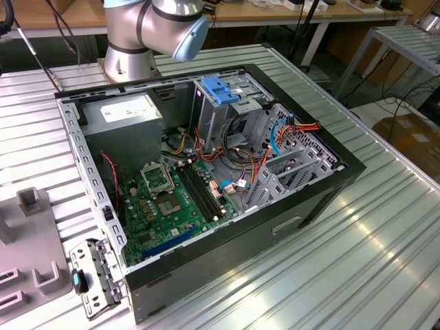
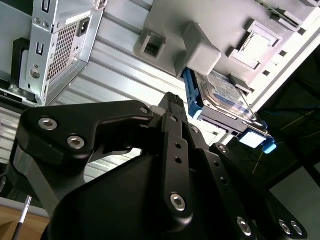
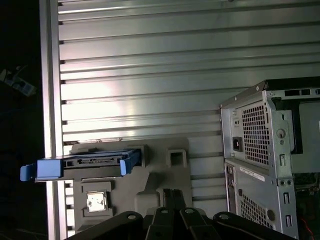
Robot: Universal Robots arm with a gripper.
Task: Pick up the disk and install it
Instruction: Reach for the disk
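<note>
Gripper pressed together, empty, near fixture | disk stands in fixture at table edge | risk: closed fingers may strike disk, knocking it overboard.

I log an open computer case on the ribbed metal table, motherboard and grey power supply inside (blue latch plate adjacent), grey fixture alongside.
</note>
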